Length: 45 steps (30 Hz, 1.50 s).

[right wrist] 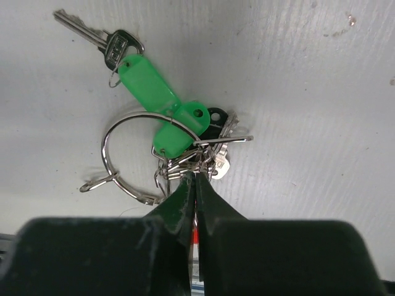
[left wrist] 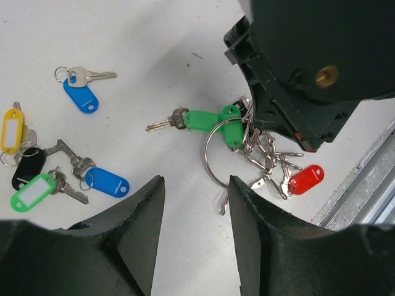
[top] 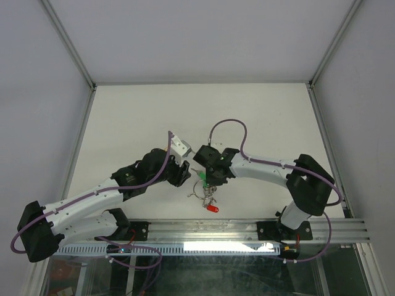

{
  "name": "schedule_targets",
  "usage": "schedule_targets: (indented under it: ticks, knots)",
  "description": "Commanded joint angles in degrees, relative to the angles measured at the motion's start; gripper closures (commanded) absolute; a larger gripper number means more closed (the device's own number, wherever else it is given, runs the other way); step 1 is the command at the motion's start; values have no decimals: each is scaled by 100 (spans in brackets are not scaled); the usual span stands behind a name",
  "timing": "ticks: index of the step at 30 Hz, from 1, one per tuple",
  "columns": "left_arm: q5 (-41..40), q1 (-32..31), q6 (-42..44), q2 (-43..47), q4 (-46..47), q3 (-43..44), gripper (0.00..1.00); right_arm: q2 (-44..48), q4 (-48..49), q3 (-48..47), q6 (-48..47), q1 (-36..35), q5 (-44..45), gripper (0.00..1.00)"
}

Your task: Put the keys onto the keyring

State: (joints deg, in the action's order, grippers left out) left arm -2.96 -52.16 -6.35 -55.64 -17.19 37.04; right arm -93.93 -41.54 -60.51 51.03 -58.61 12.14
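The keyring [right wrist: 103,151] lies on the white table, bunched with two green-tagged keys [right wrist: 148,83], a black cap [right wrist: 216,116] and small silver keys. My right gripper [right wrist: 196,177] is shut on the ring's wire at this bunch. In the left wrist view the keyring [left wrist: 207,154] carries a red-tagged key [left wrist: 307,179], and my right gripper's body [left wrist: 308,68] stands over it. My left gripper [left wrist: 196,185] is open and empty, its right fingertip [left wrist: 241,185] seen beside the ring's near edge in the left wrist view. In the top view only my right gripper is over the keyring [top: 201,191]; the left is apart, to its left.
Loose keys lie left of the ring in the left wrist view: a blue-tagged one [left wrist: 80,95], a yellow one [left wrist: 11,129], a black one [left wrist: 28,168], a green one [left wrist: 31,192] and another blue one [left wrist: 106,182]. A metal rail [top: 247,229] runs along the near table edge.
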Motion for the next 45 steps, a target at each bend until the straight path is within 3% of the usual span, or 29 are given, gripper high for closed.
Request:
schedule_targets:
  ticks: [1,9,10,13,18,27,38,45]
  knots:
    - [-112,-22,83,171,139,233,55,630,18,-49,-2,55,314,100]
    - [-183,-21,70,307,153,202,55,1329,157,245,-652,411,38,100]
    - [-191,-24,77,326,154,196,55,1388,254,296,-805,419,-55,96]
    - [-236,-18,68,363,169,190,55,1274,84,212,-958,389,-216,65]
    - [-586,-29,-10,568,171,161,55,705,-214,-133,-875,-7,-23,50]
    - [-2049,-22,-274,1832,176,-132,54,-184,-303,-609,-1132,-301,-37,50]
    - [-1963,-21,-266,1725,139,-91,53,-595,-751,-868,-998,-327,307,63]
    - [-1932,-22,-270,1688,157,-99,53,-679,-642,-801,-1047,-327,66,61]
